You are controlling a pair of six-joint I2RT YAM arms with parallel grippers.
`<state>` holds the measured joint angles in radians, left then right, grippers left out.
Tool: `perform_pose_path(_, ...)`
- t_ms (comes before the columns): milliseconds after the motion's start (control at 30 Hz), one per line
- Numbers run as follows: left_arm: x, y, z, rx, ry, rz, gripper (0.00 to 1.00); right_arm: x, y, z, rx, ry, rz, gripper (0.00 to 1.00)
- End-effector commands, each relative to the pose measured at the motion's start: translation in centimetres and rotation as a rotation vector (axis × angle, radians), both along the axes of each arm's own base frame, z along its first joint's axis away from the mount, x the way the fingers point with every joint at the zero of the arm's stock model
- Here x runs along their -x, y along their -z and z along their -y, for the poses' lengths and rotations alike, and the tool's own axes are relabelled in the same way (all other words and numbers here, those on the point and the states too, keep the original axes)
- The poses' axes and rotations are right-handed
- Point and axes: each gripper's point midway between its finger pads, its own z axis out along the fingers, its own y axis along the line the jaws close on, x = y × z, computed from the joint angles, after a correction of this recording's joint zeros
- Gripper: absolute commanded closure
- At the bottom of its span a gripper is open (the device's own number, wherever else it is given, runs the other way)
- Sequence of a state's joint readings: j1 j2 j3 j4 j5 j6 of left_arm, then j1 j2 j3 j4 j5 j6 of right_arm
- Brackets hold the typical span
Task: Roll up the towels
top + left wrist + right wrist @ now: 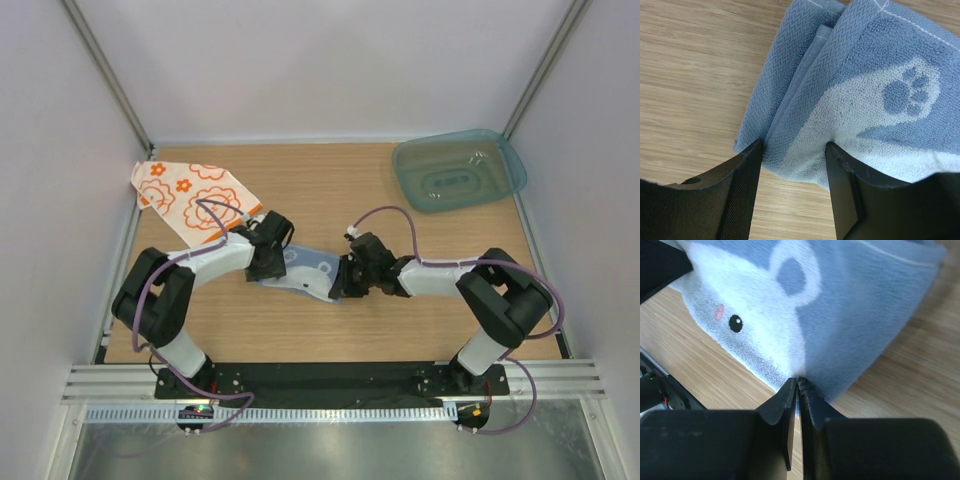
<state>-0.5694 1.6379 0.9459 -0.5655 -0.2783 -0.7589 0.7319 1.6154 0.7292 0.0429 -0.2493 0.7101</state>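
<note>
The blue towel (305, 272) lies mid-table between the arms; the right gripper (798, 381) pinches just its edge, nearly closed, while the left gripper (792, 147) stands half open over the folded end. That thin hold could slip and unfold it

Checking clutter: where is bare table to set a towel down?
Bare tabletop between orange-print towel and teal tray at the back; also the near strip in front of the blue towel. Crowded mid-table: left gripper and right gripper at that towel.
</note>
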Motion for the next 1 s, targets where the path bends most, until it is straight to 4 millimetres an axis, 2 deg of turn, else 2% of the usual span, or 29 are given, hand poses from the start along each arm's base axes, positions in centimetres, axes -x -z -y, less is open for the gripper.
perform_pose_path(0, 0.1, -0.6, -0.4, -0.016, -0.012, 0.015, 0.45, 0.6, 0.9, -0.3, -0.048, 0.024, -0.025, 0.85)
perform_pose_path(167, -0.7, -1.0, -0.5, -0.04, -0.001, 0.024, 0.45, 2.8, 4.7, 2.5, 0.046, 0.05, -0.089, 0.86)
perform_pose_path(233, -1.0, -0.8, -0.4, -0.052, 0.007, 0.019, 0.45, 3.5, 5.9, 3.0, 0.062, 0.058, -0.116, 0.87)
perform_pose_path(400, -1.2, -0.4, -1.0, -0.094, 0.009, 0.016, 0.45, 4.5, 6.7, 3.9, 0.07, 0.081, -0.142, 0.87)
perform_pose_path(500, -1.0, -0.2, -1.6, -0.124, 0.012, 0.012, 0.45, 5.1, 7.1, 5.1, 0.118, 0.089, -0.146, 0.87)
perform_pose_path(600, -0.5, 0.0, -1.9, -0.133, 0.015, 0.0, 0.45, 5.2, 6.4, 6.0, 0.147, 0.085, -0.123, 0.87)
perform_pose_path(633, -0.5, -0.1, -1.8, -0.129, 0.017, 0.003, 0.45, 4.8, 5.6, 5.8, 0.135, 0.081, -0.099, 0.86)
perform_pose_path(700, -0.5, -0.7, -1.7, -0.126, 0.021, 0.014, 0.45, 4.8, 5.1, 6.1, 0.159, 0.071, -0.08, 0.86)
perform_pose_path(733, -0.6, -1.0, -1.7, -0.131, 0.02, 0.028, 0.45, 4.1, 4.1, 5.8, 0.149, 0.069, -0.054, 0.85)
perform_pose_path(767, -0.5, -1.6, -1.5, -0.134, 0.027, 0.035, 0.45, 4.2, 3.4, 6.1, 0.165, 0.063, -0.049, 0.84)
perform_pose_path(833, -0.9, -3.0, -1.5, -0.147, 0.028, 0.073, 0.44, 2.9, 1.4, 5.8, 0.169, 0.053, 0.017, 0.79)
perform_pose_path(867, -1.0, -3.8, -1.4, -0.156, 0.037, 0.083, 0.43, 2.9, 0.3, 6.1, 0.179, 0.048, 0.032, 0.76)
perform_pose_path(900, -1.2, -4.5, -1.4, -0.164, 0.038, 0.098, 0.42, 2.6, -0.5, 6.0, 0.181, 0.044, 0.05, 0.68)
perform_pose_path(933, -1.4, -5.0, -1.5, -0.173, 0.037, 0.107, 0.42, 1.8, -2.0, 5.6, 0.173, 0.033, 0.089, 0.65)
perform_pose_path(967, -1.3, -5.4, -2.0, -0.204, 0.036, 0.106, 0.41, 1.9, -2.7, 5.9, 0.188, 0.032, 0.09, 0.61)
